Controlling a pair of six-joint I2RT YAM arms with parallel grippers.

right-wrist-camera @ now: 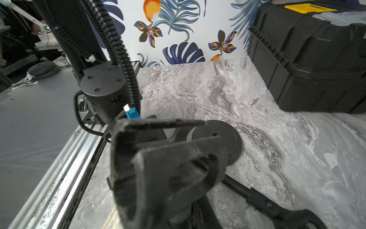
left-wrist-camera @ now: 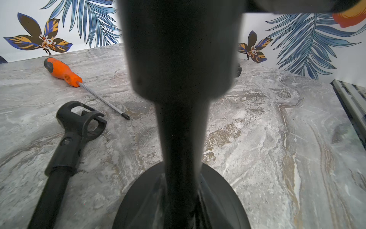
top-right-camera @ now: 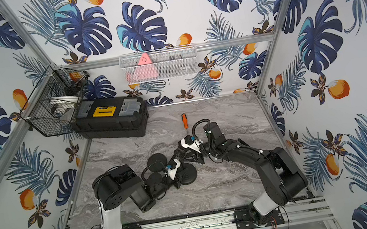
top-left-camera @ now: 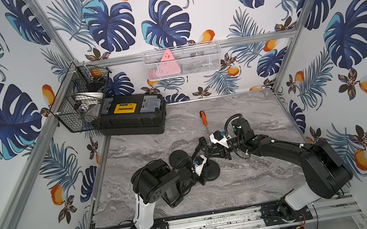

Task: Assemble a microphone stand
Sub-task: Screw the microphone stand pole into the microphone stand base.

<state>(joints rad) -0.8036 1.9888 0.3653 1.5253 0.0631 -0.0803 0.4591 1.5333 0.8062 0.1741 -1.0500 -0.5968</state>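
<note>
**Left.** My left jaws (top-left-camera: 206,175) are down at the round base (top-left-camera: 215,171), which lies flat on the surface (top-left-camera: 250,179). In the left wrist view a dark shaft (left-wrist-camera: 182,138), blurred and very close, hides them. They are slightly parted, but I cannot tell whether they grip the base. A loose disc (top-left-camera: 179,157) lies near the base, on its left.

**Centre.** One stand pole (left-wrist-camera: 53,184) lies flat. In both top views its long axis runs on a diagonal. The plain end is near the base and my left jaws. The microphone clip (left-wrist-camera: 81,119) is at the far end, just beside the tip of the orange screwdriver (left-wrist-camera: 63,72).

**Right.** My right jaws (top-left-camera: 210,151) are closed up, raised at the pole's right side and set across its axis. The blurred thing in the right wrist view is a second clip, held between them.

**Governing relation.** The pole's plain end points toward the base, and the clip end points away from it. My right arm is the nearer one to the pole's length, and my left is the nearer one to the base. I judge the next move to be fitting the second clip on top of the other pole, which already stands upright on the base.
</note>
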